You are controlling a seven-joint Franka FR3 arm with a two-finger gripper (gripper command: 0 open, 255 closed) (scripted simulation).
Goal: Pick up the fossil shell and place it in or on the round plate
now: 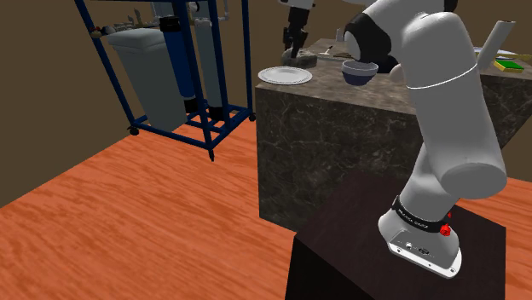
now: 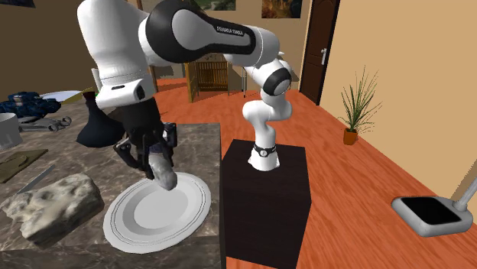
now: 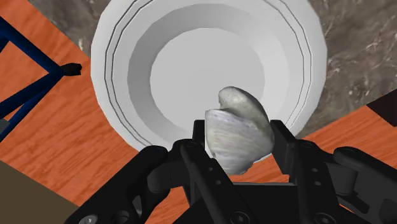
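Carrying is the step in hand: the all-black two-finger gripper (image 3: 236,147) is clamped on the pale grey, ridged fossil shell (image 3: 236,130). One finger presses each flank, and the shell's rounded end pokes out past the fingertips. In the wrist view the shell hangs over the round white plate (image 3: 118,70), toward the rim nearest the gripper rather than over the centre. The second exterior view puts the shell low over the plate, which lies on the dark marbled stone desk (image 2: 200,141) near its edge; I cannot tell whether they touch. Next, I judge, comes a short descent, perhaps a nudge toward the plate's middle. Then the fingers spread, so the shell settles instead of rolling off.
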